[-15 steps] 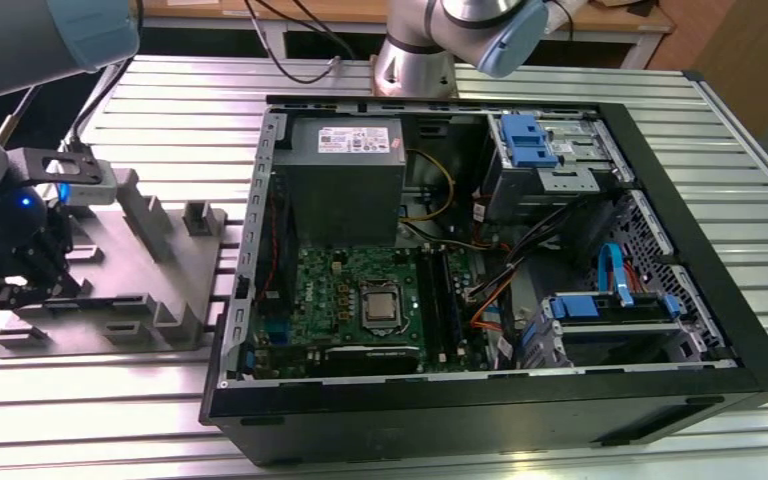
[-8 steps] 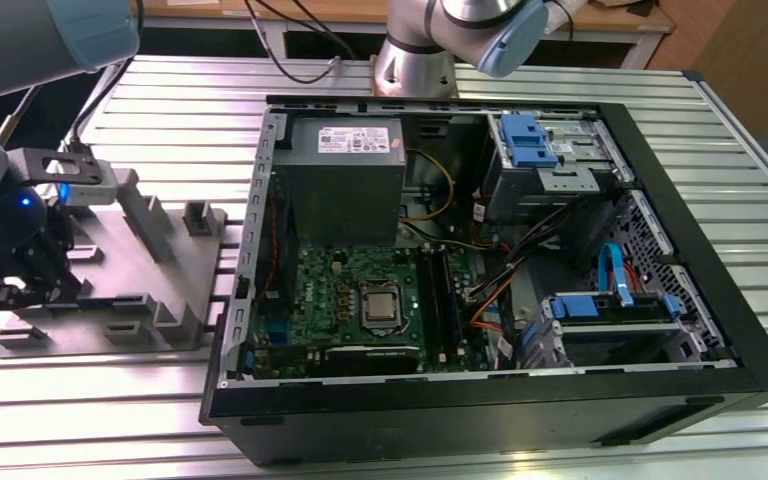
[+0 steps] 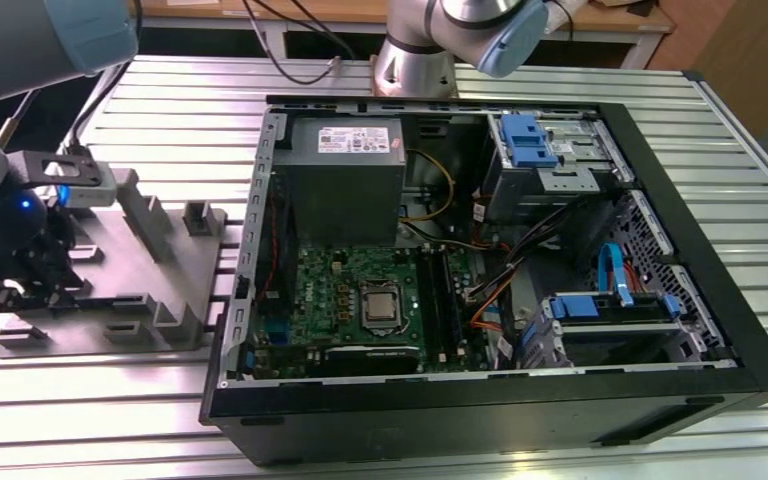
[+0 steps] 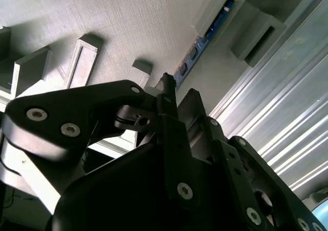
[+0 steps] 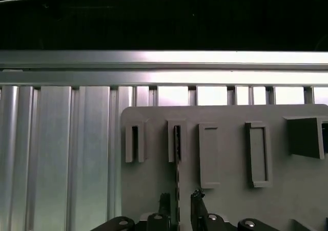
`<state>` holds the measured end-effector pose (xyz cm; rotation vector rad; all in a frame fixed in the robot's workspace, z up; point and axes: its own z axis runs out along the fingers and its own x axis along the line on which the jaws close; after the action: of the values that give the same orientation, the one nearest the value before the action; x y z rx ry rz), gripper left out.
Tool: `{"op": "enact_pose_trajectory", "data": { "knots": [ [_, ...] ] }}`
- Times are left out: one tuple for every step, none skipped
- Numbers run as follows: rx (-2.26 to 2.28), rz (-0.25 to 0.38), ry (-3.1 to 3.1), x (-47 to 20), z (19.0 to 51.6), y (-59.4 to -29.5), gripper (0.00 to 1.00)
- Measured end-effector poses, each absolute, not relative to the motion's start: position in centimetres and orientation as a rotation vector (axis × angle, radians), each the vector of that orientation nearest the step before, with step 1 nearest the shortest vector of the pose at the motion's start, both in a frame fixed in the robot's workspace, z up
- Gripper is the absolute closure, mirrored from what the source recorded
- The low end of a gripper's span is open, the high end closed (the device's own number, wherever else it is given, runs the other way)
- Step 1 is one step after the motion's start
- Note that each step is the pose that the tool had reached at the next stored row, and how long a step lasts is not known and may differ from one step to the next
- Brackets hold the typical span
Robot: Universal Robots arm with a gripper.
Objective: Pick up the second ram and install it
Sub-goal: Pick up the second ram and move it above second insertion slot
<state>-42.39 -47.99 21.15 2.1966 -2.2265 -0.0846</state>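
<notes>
Where the gripper [image 3: 31,280] hangs over the grey tray [image 3: 157,250] at the exterior view's left, well apart from the open case [image 3: 491,420], you see the ram [image 5: 177,149] standing on edge in a tray slot. In the first wrist view the fingers [image 5: 164,203] are spread, one each side of the ram, with gaps showing.

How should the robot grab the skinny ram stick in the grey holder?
Probably by its two flat faces near the upper edge, coming from above: the ram stands on edge in a slot of the grey holder, faces open to both sides.
</notes>
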Motion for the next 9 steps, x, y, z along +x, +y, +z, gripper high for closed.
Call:
{"op": "enact_pose_trajectory", "data": {
  "knots": [
    [2.201, -0.084, -2.223, -42.44, 21.03, -47.99, 0.71],
    [2.205, -0.083, -2.22, -42.51, 20.92, -47.99, 0.71],
    [2.208, -0.082, -2.217, -42.56, 20.81, -47.99, 0.71],
    [2.213, -0.081, -2.213, -42.61, 20.67, -47.99, 0.71],
    [2.218, -0.08, -2.209, -42.65, 20.53, -47.99, 0.71],
    [2.223, -0.079, -2.205, -42.69, 20.41, -47.99, 0.71],
    [2.228, -0.078, -2.2, -42.73, 20.31, -47.99, 0.71],
    [2.232, -0.078, -2.196, -42.79, 20.22, -47.99, 0.71],
    [2.235, -0.078, -2.193, -42.88, 20.12, -47.99, 0.71]
  ]
}}
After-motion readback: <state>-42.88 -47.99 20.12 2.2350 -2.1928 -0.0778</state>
